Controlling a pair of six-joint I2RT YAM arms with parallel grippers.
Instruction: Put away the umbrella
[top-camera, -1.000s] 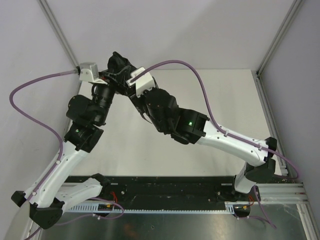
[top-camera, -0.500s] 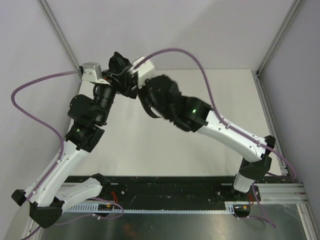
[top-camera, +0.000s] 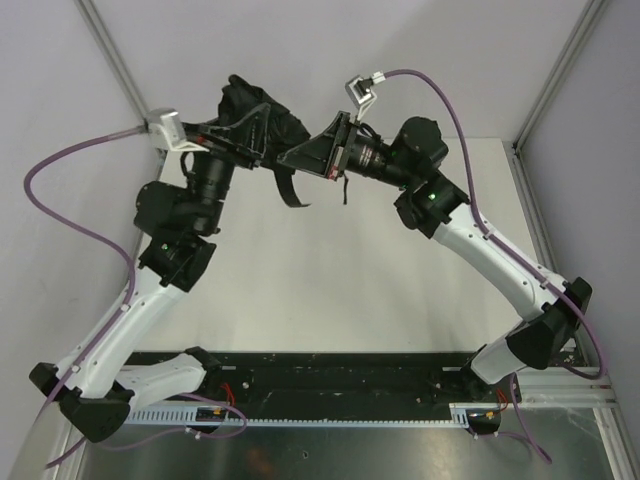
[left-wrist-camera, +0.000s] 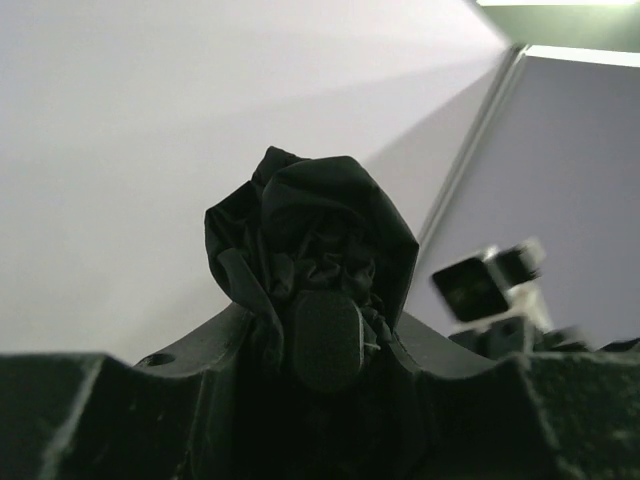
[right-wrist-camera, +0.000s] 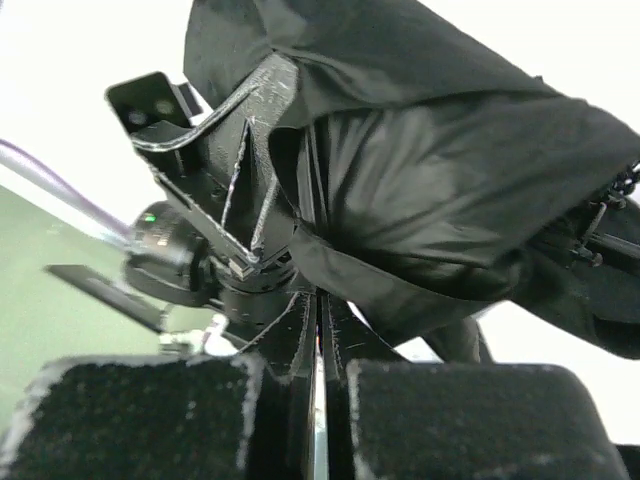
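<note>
The umbrella (top-camera: 255, 110) is a crumpled black bundle held high over the table's back left. My left gripper (top-camera: 245, 138) is shut around it. In the left wrist view the bunched fabric (left-wrist-camera: 315, 225) rises between the jaws, with a rounded black end (left-wrist-camera: 325, 340) sitting in the gap of the left gripper (left-wrist-camera: 322, 335). My right gripper (top-camera: 308, 158) meets the umbrella from the right. Its jaws are pressed together in the right wrist view, the right gripper (right-wrist-camera: 320, 320) closed at the edge of a fabric band (right-wrist-camera: 400, 290) under the umbrella's canopy (right-wrist-camera: 450, 170). A black strap (top-camera: 290, 190) dangles below.
The white table (top-camera: 400, 270) lies below both raised arms. Grey walls and aluminium posts (top-camera: 555, 75) close in the back and sides. Purple cables (top-camera: 60, 165) loop off each wrist. The left arm's wrist (right-wrist-camera: 165, 255) sits close in front of the right gripper.
The right gripper has gone from open to shut at the umbrella, and its arm has swung up and to the right. The left arm has lifted the umbrella slightly, and the fabric now spreads between the grippers.
</note>
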